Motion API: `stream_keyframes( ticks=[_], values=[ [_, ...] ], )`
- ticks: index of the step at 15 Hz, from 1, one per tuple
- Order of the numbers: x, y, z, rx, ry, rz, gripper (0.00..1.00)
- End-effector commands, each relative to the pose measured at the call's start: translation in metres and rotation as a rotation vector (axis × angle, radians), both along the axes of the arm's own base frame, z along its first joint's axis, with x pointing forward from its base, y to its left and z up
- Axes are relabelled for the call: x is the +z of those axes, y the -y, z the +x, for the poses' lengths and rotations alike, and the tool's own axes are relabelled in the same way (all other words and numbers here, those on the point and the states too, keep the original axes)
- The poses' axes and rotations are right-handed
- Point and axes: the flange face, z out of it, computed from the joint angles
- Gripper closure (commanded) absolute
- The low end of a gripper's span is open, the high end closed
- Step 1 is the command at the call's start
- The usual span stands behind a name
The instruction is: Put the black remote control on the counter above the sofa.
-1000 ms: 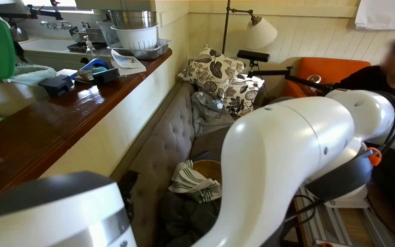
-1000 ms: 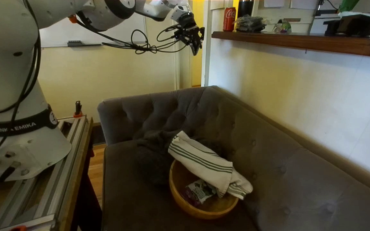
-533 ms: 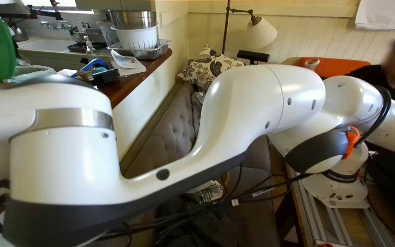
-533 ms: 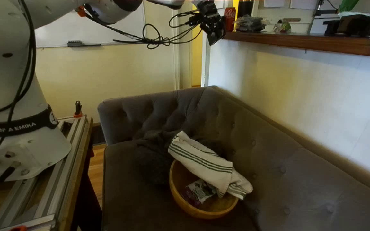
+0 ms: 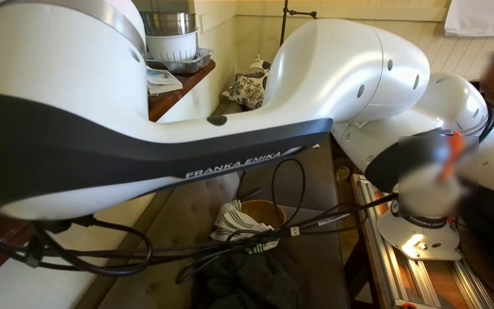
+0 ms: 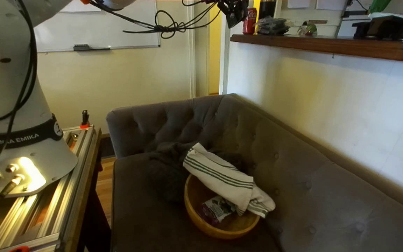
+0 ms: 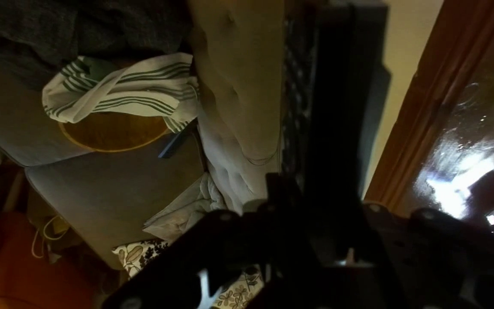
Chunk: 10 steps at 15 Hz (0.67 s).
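- The black remote control (image 7: 324, 98) was in the hand (image 7: 322, 197), which was pinching it near one end; most of its length stuck out beyond the grip.
- In the wrist view it showed alongside the edge of the counter surface (image 6: 313, 42). In an exterior view the hand hung near the end of the counter surface where a red can (image 6: 249, 21) stood; whether any of it was over the counter surface could not be told.
- The remote looked light and stiff, a hard plastic bar unlikely to bend or to need a gentle touch, though a fall might have cracked its case.
- Its button side faced one side of the grip, so the squeeze probably ran front to back, and a key could have been pressed.
- A hold nearer the middle, across the long edges, would likely have balanced better; held by the end, the free length could twist.
- The counter surface shone, so laying the remote flat, well in from its edge, seemed wise; otherwise it might have slid onto the sofa (image 6: 310, 182) below the counter surface.
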Motion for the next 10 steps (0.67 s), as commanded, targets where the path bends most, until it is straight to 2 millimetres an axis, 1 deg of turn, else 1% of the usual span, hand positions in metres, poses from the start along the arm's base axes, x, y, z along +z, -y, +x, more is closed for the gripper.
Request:
stream_keyframes(
  ticks=[1, 4, 5, 7, 8, 10],
  values=[
    [-0.005, -0.007, -0.001, 0.03, -0.031, 0.064, 0.92],
    [0.0, 0.006, 0.005, 0.028, -0.063, 0.167, 0.92],
    [0.003, 0.014, 0.008, 0.017, -0.068, 0.198, 0.92],
    [0.011, 0.033, 0.018, -0.004, -0.058, 0.262, 0.92],
    [0.018, 0.047, 0.023, -0.022, -0.047, 0.3, 0.92],
    [0.022, 0.069, 0.038, -0.096, 0.024, 0.341, 0.92]
  ],
)
